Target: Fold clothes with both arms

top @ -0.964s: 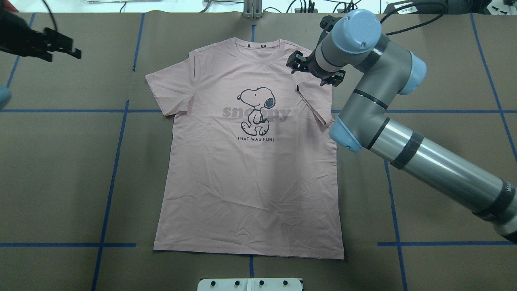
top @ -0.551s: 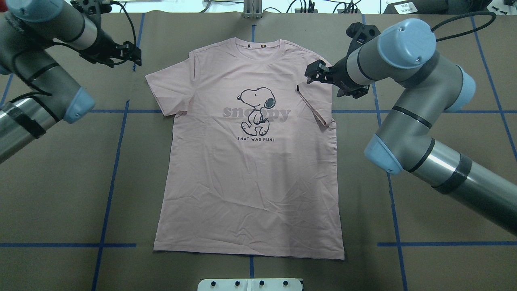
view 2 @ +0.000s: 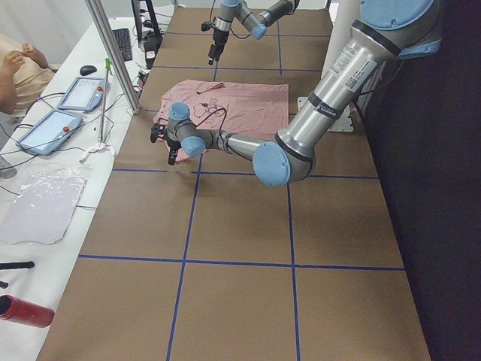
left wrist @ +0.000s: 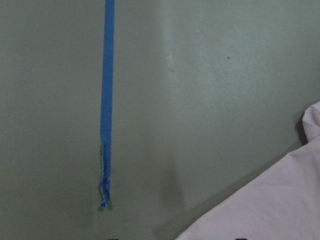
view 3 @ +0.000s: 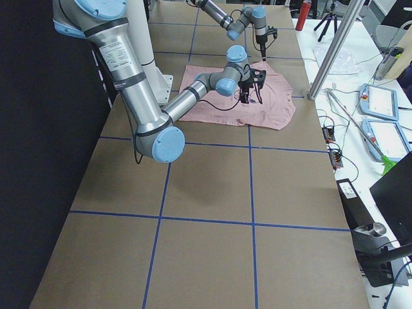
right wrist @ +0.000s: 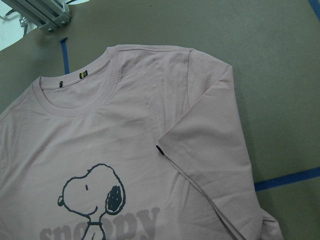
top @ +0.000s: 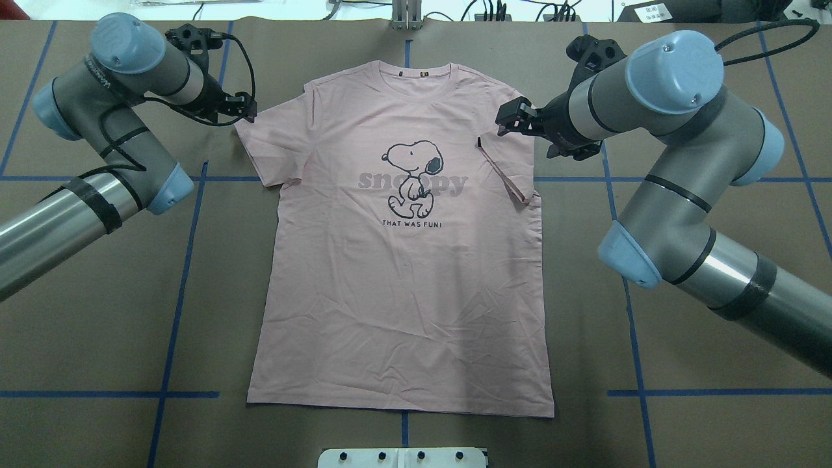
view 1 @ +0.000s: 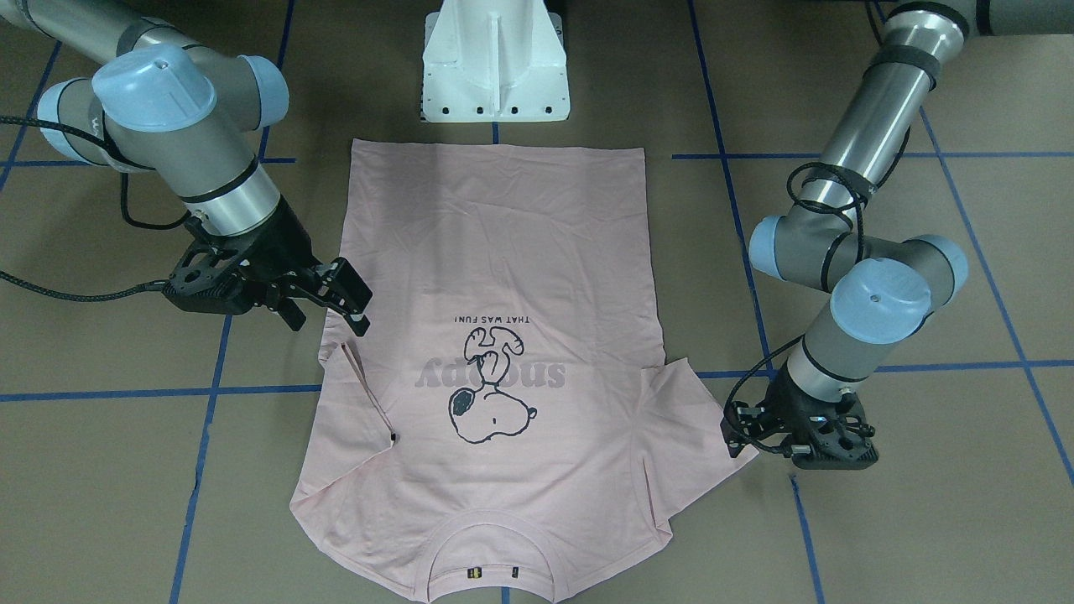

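Observation:
The pale pink T-shirt [top: 403, 292] lies flat and face up on the brown table, collar towards the far edge. Its right sleeve [top: 507, 166] is folded in over the chest, with the dark tag [right wrist: 159, 149] showing. The other sleeve [top: 273, 146] is spread out flat. My left gripper [top: 247, 108] sits at that sleeve's outer corner, open and empty; the left wrist view shows mostly bare table and a blue tape line, with the sleeve corner [left wrist: 270, 210] at the lower right. Open and holding nothing, my right gripper [top: 506, 120] hovers over the right shoulder beside the folded sleeve. Seen from the front, the right gripper [view 1: 357, 300] is at the shirt's edge.
Blue tape lines [top: 188, 227] cross the table. The white pedestal base [view 1: 495, 67] stands at the hem side, and an aluminium post [top: 406, 16] stands beyond the collar. Tablets [view 2: 56, 120], cables and a person's hands [view 2: 19, 59] are on the operators' side.
My left arm swung in from the left edge and its gripper now reaches the spread sleeve's corner. My right arm rose a little and shifted slightly sideways over the right shoulder. The shirt has not moved.

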`<state>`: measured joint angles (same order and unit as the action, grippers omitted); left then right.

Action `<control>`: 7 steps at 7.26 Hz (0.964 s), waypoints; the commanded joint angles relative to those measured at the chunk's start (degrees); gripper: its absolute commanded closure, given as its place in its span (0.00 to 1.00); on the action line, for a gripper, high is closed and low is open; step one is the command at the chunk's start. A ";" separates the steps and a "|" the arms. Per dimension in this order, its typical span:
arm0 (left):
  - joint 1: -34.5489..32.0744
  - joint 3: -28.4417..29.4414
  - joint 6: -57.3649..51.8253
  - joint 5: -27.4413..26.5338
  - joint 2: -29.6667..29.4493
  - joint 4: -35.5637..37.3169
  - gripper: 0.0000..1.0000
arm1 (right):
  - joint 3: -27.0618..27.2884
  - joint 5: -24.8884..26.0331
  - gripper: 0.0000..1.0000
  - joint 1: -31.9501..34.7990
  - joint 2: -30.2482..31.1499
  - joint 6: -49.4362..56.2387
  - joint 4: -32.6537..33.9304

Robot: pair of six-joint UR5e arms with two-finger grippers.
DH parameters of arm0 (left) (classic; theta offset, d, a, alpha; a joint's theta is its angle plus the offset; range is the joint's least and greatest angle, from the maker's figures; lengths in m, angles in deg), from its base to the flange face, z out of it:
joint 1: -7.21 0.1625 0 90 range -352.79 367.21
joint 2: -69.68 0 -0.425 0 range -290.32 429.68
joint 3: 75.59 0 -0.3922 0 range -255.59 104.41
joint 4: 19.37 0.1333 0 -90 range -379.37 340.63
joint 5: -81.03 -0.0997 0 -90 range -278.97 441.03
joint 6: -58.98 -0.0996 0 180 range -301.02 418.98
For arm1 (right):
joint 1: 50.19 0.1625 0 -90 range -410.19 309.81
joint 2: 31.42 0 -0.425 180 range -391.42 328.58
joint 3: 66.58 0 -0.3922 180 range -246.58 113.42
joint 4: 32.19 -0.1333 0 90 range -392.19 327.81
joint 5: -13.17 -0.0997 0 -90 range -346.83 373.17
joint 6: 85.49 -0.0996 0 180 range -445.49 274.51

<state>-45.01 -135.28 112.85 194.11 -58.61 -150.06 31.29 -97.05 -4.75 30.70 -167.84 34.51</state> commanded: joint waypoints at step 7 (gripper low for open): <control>0.63 -4.00 0.35 -0.24 -0.29 0.69 1.00 | -0.05 0.18 0.00 0.00 -0.07 -0.09 0.09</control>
<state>-44.25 -136.52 113.00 193.72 -58.86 -150.05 31.24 -96.94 -4.75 30.67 -167.93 34.60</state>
